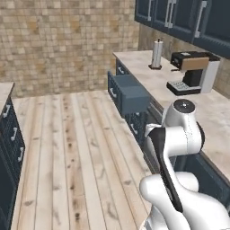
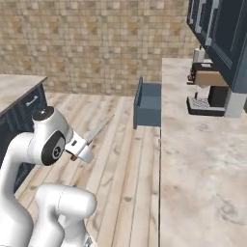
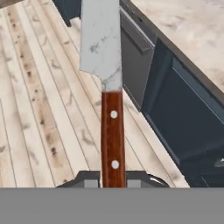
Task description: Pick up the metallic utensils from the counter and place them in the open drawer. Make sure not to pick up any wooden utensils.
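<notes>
The end effector [image 3: 113,181] grips the knife [image 3: 109,96] by its reddish-brown handle, blade pointing ahead over the wooden floor [image 3: 39,105] beside dark blue cabinets [image 3: 183,118].

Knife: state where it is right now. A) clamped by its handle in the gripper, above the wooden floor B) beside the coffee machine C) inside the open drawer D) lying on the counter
A: the gripper is closed on the knife by its reddish-brown handle, blade pointing ahead over floor planks.
</notes>
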Available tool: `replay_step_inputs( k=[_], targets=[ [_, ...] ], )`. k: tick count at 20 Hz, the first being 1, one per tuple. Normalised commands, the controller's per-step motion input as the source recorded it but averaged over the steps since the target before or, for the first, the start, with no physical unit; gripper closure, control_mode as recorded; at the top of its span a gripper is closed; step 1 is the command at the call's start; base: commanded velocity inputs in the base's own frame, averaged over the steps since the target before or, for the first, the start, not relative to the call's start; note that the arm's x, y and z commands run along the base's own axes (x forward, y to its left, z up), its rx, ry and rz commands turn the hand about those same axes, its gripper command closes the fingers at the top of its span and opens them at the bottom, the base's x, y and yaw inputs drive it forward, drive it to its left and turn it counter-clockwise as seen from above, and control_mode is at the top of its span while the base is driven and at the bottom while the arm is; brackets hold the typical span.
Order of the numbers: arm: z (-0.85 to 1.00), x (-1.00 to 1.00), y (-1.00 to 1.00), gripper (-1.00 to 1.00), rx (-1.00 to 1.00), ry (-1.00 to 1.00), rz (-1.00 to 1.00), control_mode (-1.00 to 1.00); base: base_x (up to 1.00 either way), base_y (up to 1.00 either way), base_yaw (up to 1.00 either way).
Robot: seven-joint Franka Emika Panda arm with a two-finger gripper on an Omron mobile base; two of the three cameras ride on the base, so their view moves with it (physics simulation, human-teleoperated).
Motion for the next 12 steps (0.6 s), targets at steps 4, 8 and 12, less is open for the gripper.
replay_step_inputs(
  k=[4, 8, 12],
  targets=[
    [0.00, 0.00, 0.00, 1.00, 0.00, 0.00, 0.00, 1.00, 1.00, -0.48, -0.08],
    [0.00, 0.00, 0.00, 1.00, 0.00, 0.00, 0.00, 1.00, 0.99, -0.27, 0.00],
    [0.00, 0.00, 0.00, 1.00, 0.00, 0.00, 0.00, 1.00, 0.86, 0.00, 0.10]
  ],
)
